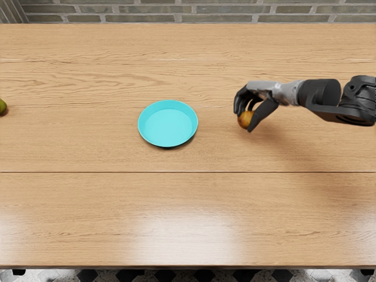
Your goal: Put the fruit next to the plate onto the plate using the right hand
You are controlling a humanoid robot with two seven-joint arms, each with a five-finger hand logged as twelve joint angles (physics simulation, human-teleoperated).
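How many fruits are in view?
2. A small yellow-brown fruit is grasped in the right hand, right of the round turquoise plate; a greenish fruit is cut off at the picture's left edge.

We run on one view here, the head camera. It sits above the near side of the bench [188, 200] and looks down at a slant toward the far edge. Mid range: full bench depth in frame, with a strip of brick wall [188, 10] beyond it and a sliver of tiled floor [176, 275] under the near edge. The left and right bench ends are cropped. The plate [168, 123] lands just left of frame centre. The right hand [254, 101] comes in from the right edge, arm cut by it, fingers around the fruit [245, 119].
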